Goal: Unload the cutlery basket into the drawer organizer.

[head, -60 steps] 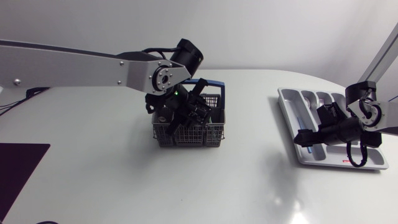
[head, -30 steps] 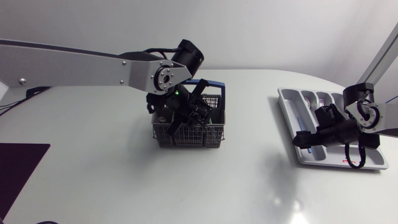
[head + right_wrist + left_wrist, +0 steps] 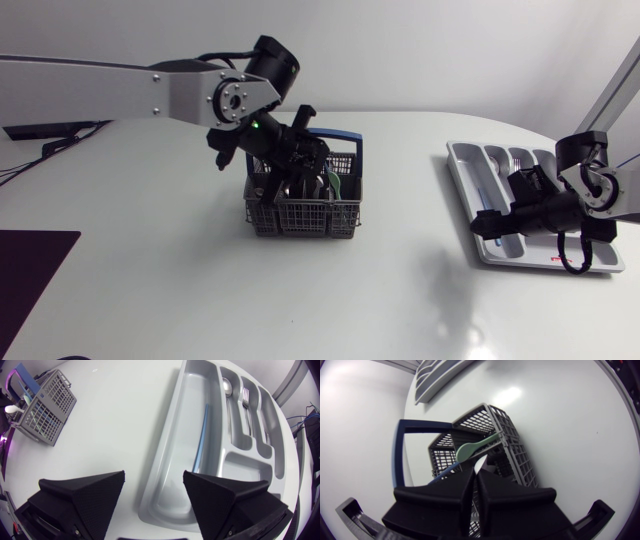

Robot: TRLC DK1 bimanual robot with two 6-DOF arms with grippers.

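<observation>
Your left claw [image 3: 475,471] has risen off the basket [image 3: 300,215] pinched closed, seemingly empty, so retry; your right claw [image 3: 154,482] waits spread over the organizer [image 3: 182,455].

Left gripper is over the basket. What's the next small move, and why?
Probably raise the left gripper straight up a little and check its grasp: its fingers stand nearly together above the cutlery basket, and I cannot tell whether they pinch anything. The green spoon sits ahead of them, in the basket.
</observation>
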